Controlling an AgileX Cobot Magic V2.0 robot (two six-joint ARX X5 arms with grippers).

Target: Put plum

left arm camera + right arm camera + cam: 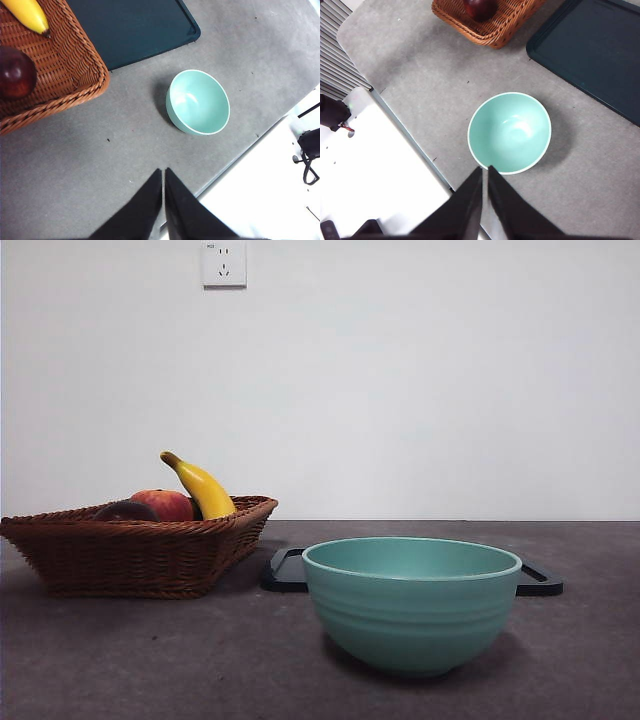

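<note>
Nearest the front camera, on the grey counter (150, 660), stands a round, pale teal ceramic bowl (412, 602) with nothing in it, its inside bare in both wrist views. Just behind the bowl lies a flat, dark rectangular tray (286, 570), also bare as far as the views show. Farther back and to one side sits a brown woven wicker basket (130, 552), and in it rests the plum (125, 511), a round, glossy, dark maroon fruit, beside a red-orange peach-like fruit (165, 504) and a yellow banana (203, 488) leaning on the rim. Neither arm shows in the front view. The left gripper (163, 172) hangs high above open counter with its black jaws pressed together and nothing between them; the right gripper (484, 171) hangs high and off to the side of the bowl, jaws likewise together and unloaded. By this, the task looks not yet begun: the plum is untouched in the basket, and reaching, grasping, lifting and placing it all remain.
</note>
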